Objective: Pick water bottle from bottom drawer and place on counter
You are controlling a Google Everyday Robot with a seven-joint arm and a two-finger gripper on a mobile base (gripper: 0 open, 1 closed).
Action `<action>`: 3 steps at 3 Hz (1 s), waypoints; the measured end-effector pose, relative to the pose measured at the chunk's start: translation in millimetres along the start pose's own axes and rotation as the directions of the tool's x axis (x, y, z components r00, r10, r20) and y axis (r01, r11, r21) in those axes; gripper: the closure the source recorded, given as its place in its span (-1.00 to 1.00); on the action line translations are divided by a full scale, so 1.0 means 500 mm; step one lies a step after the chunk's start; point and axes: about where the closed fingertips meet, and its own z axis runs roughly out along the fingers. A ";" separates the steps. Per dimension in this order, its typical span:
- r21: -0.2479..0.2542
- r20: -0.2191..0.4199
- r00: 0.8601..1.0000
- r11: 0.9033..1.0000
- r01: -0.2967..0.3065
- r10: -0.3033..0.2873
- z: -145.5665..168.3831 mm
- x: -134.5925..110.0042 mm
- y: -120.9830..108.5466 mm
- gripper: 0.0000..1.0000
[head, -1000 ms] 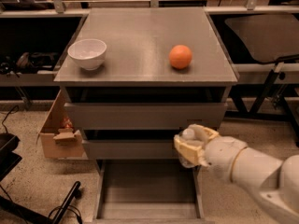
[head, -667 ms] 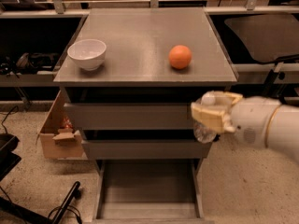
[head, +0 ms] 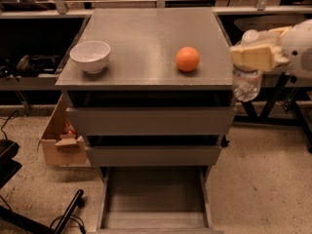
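Now | tool [head: 255, 56] clamped on water bottle [head: 246, 85] | bottle upright, cap up | just right of counter [head: 146, 38]

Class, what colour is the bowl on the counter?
White bowl, camera view; gripper holds water bottle beside counter.

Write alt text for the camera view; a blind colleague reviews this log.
The gripper holds the water bottle in the air beside the counter, which bears a white bowl and an orange; the bottom drawer stands open.

Bowl [head: 90, 56] left and orange [head: 187, 59] right on counter [head: 146, 33]; gripper [head: 254, 56] with water bottle [head: 246, 85] beside counter's right edge
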 end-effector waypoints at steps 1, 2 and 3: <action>0.029 -0.042 0.998 0.998 -0.051 0.052 0.005 -0.046 -0.114 1.00; 0.080 0.004 0.995 0.992 -0.096 0.096 -0.034 -0.117 -0.160 1.00; 0.077 0.006 0.996 0.993 -0.094 0.094 -0.034 -0.118 -0.156 1.00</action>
